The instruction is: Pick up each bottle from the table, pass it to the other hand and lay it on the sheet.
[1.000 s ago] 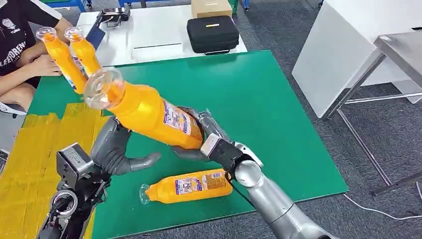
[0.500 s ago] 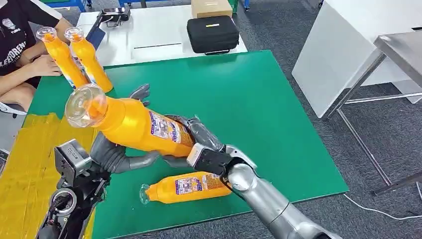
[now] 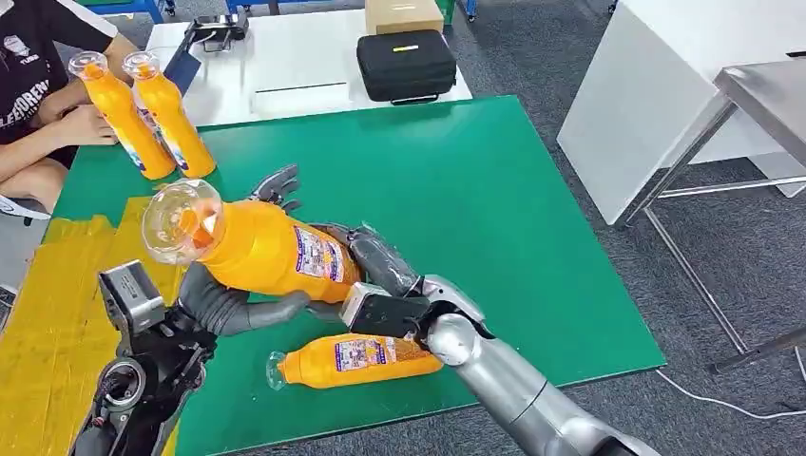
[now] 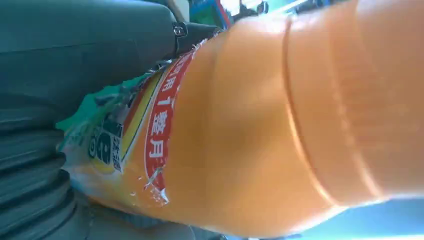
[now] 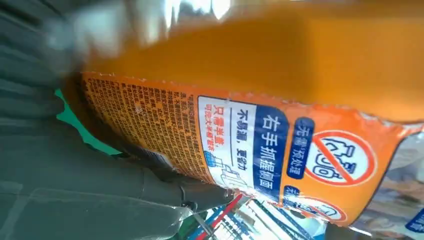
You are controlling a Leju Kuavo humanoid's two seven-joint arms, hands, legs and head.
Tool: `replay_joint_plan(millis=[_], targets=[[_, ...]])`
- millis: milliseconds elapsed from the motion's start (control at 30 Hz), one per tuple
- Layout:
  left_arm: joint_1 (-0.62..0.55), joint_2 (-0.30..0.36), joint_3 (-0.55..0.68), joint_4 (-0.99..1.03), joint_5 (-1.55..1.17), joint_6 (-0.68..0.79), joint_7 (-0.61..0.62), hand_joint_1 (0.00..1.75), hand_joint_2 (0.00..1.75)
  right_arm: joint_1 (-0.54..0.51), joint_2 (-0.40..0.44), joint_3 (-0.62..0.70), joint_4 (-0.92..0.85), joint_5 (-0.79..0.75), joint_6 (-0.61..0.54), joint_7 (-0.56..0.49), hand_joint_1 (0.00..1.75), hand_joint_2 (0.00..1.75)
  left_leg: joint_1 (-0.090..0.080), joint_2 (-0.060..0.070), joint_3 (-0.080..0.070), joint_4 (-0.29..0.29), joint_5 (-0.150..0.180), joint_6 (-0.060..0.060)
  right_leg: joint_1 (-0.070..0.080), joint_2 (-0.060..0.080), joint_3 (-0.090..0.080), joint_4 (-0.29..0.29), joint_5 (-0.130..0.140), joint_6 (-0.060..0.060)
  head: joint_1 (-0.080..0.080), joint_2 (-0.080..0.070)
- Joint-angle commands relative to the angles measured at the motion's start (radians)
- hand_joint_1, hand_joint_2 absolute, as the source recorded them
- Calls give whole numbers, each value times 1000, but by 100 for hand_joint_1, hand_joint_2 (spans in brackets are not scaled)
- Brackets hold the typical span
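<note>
While the right hand's fingers (image 3: 276, 185) wrap it, the bottle (image 3: 261, 249) hangs tilted.

Silver right arm (image 3: 513, 385), dark grey hand (image 3: 375, 271), black wrist cable

Plastic, foil, felt & metal – my view

Held bottle (image 3: 257, 249): glossy orange plastic w/ shiny printed label, clear cap; my right hand (image 3: 366, 275) & left hand (image 3: 228, 299) are matt grey plastic, right forearm brushed silver metal. Table (image 3: 475, 199) top is matt green, felt-like. Sheet (image 3: 52, 313) at 9 o'clock: crinkled yellow, slight sheen. Black case (image 3: 406, 65) at 12: matt, cloth-like.
</note>
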Motion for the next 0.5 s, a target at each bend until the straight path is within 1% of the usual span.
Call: replay_joint_plan(millis=[33,67,133,200,233,267,333,433,500], targets=[[-36,-13,-29,54,52,-15,8,175,175,-42,-17,36,87,4,-6,6,175,175,0,-1,2,0,0,-1,0,1,2,-1,0,-1,0,0],[-36,-13,-29,55,57,-16,8,175,175,-41,-17,36,87,4,-8,5,175,175,0,-1,4,-1,-1,-1,0,2,5,-1,-1,-2,0,0],[-36,-12,-27,57,93,-30,12,175,175,-44,-15,43,88,4,-9,2,175,175,0,-1,3,-1,-1,-1,0,2,3,-1,-1,-1,0,0],[-39,-11,-26,54,98,-31,13,175,175,-48,-12,47,88,4,-8,2,175,175,0,0,8,-1,-3,-2,0,5,8,-2,-3,-2,0,0],[-40,-10,-25,53,104,-31,14,175,175,-50,-12,49,91,3,-9,2,175,175,0,-1,3,-1,-1,-1,0,2,4,-1,-1,-1,0,0],[-41,-9,-26,53,109,-31,16,175,175,-53,-12,52,97,2,-13,1,175,175,0,-1,6,-1,-2,-1,0,3,7,-2,-2,-2,0,0],[-42,-4,-30,52,124,-26,18,175,175,-54,-16,62,96,-12,-29,-13,175,175,0,0,3,0,-1,-1,0,2,3,-1,-1,-1,0,0],[-32,3,-26,45,130,-20,18,175,175,-36,-35,69,17,-13,-22,29,175,175,0,-1,4,0,-2,-1,0,3,5,-1,-2,-2,0,0],[-29,2,-23,42,132,-16,17,175,175,-34,-39,68,5,-9,-26,48,175,175,0,-1,2,-1,-1,-1,0,1,2,-1,-1,-1,0,0]])
